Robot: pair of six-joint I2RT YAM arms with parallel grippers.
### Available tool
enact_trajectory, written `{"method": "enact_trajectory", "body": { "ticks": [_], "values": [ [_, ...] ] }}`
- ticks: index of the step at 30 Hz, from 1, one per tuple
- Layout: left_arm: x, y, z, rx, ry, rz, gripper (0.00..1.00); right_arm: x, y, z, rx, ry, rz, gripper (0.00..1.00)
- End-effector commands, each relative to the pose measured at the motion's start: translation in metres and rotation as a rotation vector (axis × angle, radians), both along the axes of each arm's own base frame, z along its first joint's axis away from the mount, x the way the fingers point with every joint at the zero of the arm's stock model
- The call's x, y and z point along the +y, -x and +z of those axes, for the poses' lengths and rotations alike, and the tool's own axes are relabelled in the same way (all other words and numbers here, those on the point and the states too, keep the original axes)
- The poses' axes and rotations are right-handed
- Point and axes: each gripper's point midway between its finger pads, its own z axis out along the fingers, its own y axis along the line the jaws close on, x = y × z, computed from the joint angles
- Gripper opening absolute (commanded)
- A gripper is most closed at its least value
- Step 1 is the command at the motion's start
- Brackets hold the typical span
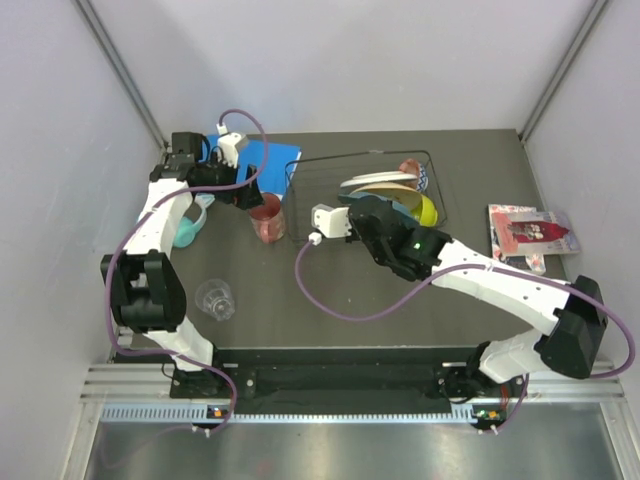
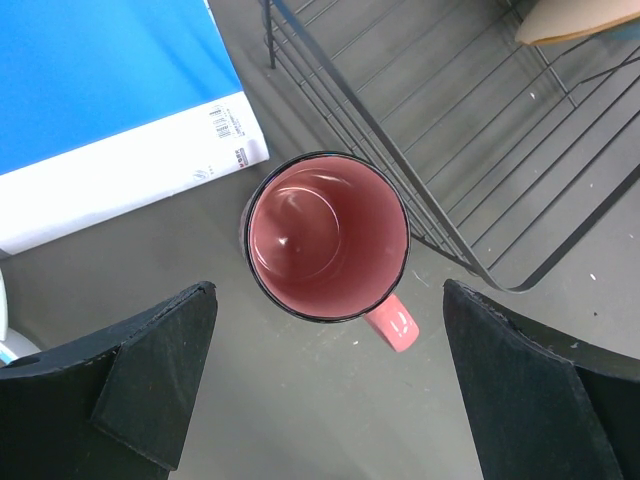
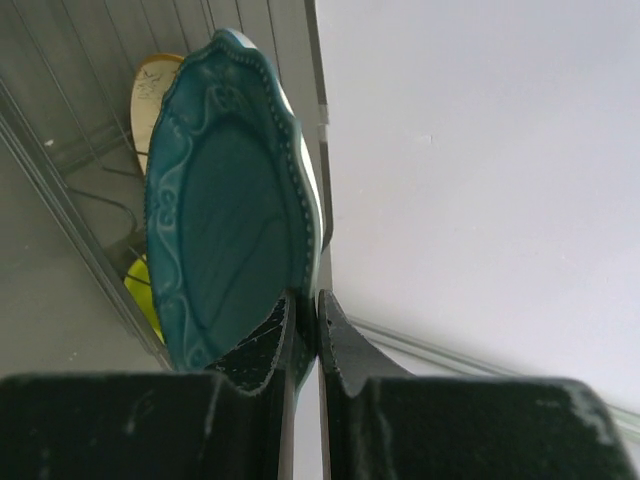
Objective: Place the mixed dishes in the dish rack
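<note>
The red tumbler (image 1: 267, 216), a pink-lined cup with a handle, stands upright on the table just left of the black wire dish rack (image 1: 360, 156). My left gripper (image 1: 245, 190) hangs open above it. In the left wrist view the tumbler (image 2: 328, 235) lies just ahead of the gap between my fingers (image 2: 330, 390). My right gripper (image 3: 305, 310) is shut on the rim of the teal scalloped plate (image 3: 225, 200), held on edge over the rack. The peach plate (image 1: 378, 180), lime bowl (image 1: 427, 210) and red patterned bowl (image 1: 412, 170) sit in the rack. The clear glass (image 1: 215, 298) stands at the near left.
The blue book (image 1: 258, 160) lies behind the tumbler, and shows in the left wrist view (image 2: 100, 90) too. Teal headphones (image 1: 190, 225) lie under the left arm. A red-and-white packet (image 1: 530, 232) lies at the right. The rack's wires (image 2: 450, 150) run close beside the tumbler.
</note>
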Motion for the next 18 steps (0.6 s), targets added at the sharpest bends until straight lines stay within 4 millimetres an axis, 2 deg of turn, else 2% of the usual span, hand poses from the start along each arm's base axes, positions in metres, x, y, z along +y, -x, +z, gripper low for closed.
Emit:
{"method": "enact_trajectory", "body": {
  "ticks": [1, 9, 11, 12, 16, 17, 18],
  "values": [
    [-0.002, -0.005, 0.015, -0.053, 0.029, -0.009, 0.99, -0.020, -0.006, 0.042, -0.128, -0.124, -0.079, 0.00],
    [0.000, -0.008, 0.014, -0.054, 0.025, -0.008, 0.99, -0.031, -0.002, 0.018, -0.100, -0.086, -0.121, 0.00],
    [0.001, -0.009, 0.014, -0.054, 0.025, -0.007, 0.99, -0.033, -0.001, 0.009, -0.086, -0.077, -0.132, 0.07],
    [0.001, -0.009, 0.013, -0.052, 0.024, -0.006, 0.99, -0.034, -0.001, 0.006, -0.085, -0.070, -0.139, 0.13],
    [0.002, -0.009, 0.015, -0.055, 0.024, -0.004, 0.99, -0.042, -0.003, -0.005, -0.084, -0.051, -0.163, 0.20],
    [0.003, -0.010, 0.016, -0.058, 0.023, -0.002, 0.99, -0.043, -0.004, -0.009, -0.090, -0.055, -0.167, 0.23],
    [0.003, -0.010, 0.016, -0.059, 0.022, -0.001, 0.99, -0.044, -0.006, -0.009, -0.092, -0.058, -0.173, 0.31]
  ]
}}
